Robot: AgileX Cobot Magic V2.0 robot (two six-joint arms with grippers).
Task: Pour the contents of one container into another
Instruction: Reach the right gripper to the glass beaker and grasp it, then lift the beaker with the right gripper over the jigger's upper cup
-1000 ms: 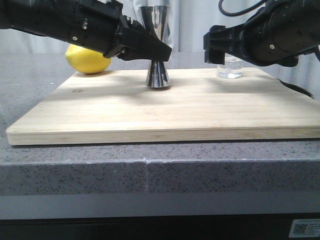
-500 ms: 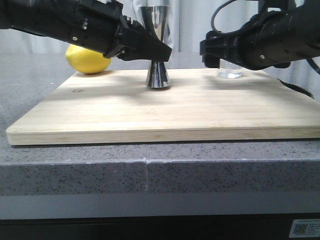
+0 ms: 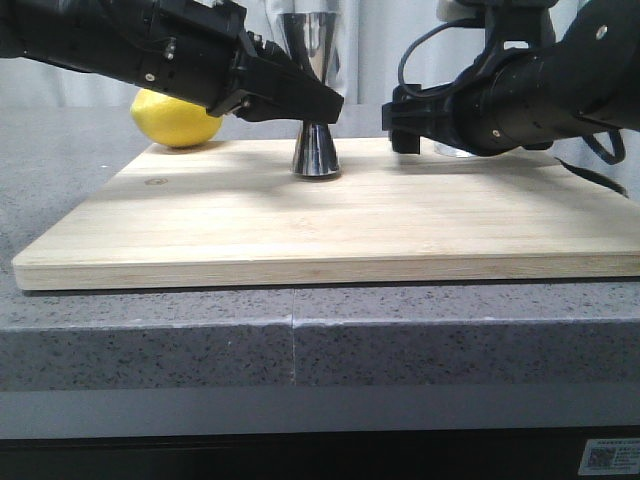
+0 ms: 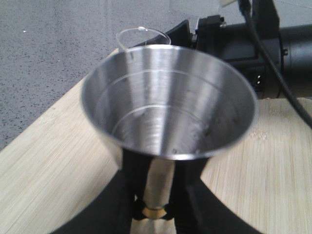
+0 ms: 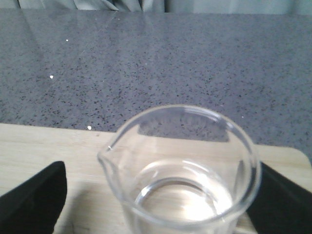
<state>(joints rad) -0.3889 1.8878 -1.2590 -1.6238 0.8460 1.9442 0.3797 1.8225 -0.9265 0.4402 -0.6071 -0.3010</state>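
The steel jigger (image 3: 316, 152) stands upright on the wooden board (image 3: 330, 220). My left gripper (image 3: 318, 105) is shut on its narrow gold waist. In the left wrist view its wide upper cup (image 4: 168, 102) fills the frame, with the left gripper (image 4: 155, 210) clamped on the waist below it. The clear glass beaker (image 5: 185, 180) holds a little clear liquid and stands on the board. My right gripper (image 5: 163, 195) is open around it, one black finger (image 5: 31, 197) clearly apart from the glass, the other close beside it. In the front view the right gripper (image 3: 430, 125) hides nearly all of the beaker. Its rim (image 4: 141, 36) shows behind the jigger.
A yellow lemon (image 3: 175, 118) lies at the board's back left corner, behind the left arm. The board rests on a grey speckled counter (image 3: 300, 340). The right arm (image 4: 243, 44) reaches close to the jigger.
My right arm has swung left and lower around the beaker, now covering it in the front view. The left arm and jigger have not moved.
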